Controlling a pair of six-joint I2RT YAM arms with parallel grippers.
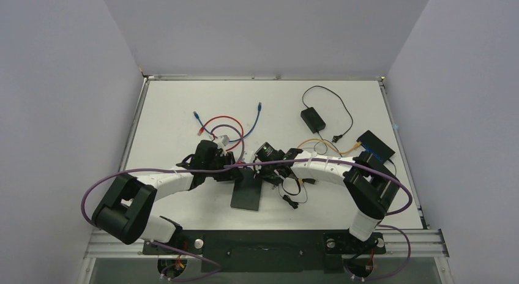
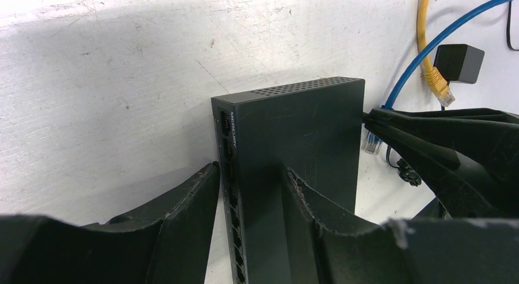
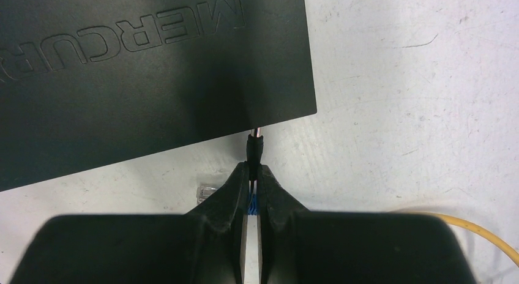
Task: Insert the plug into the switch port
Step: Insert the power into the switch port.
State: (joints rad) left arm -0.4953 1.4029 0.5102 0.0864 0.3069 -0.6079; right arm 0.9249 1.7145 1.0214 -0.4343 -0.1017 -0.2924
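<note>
At mid-table, the left gripper (image 2: 250,171) is clamped across the black switch (image 2: 300,137), which is lettered "MERCURY". The right gripper (image 3: 254,168) is pinched together on a thin black plug. The blue cable's clear plug (image 3: 208,191) lies just beside the switch's edge.

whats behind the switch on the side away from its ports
The right gripper, jaws shut on a thin black plug whose tip meets the edge of the switch; a clear connector lies beside it. Any socket there is hidden from view.
</note>
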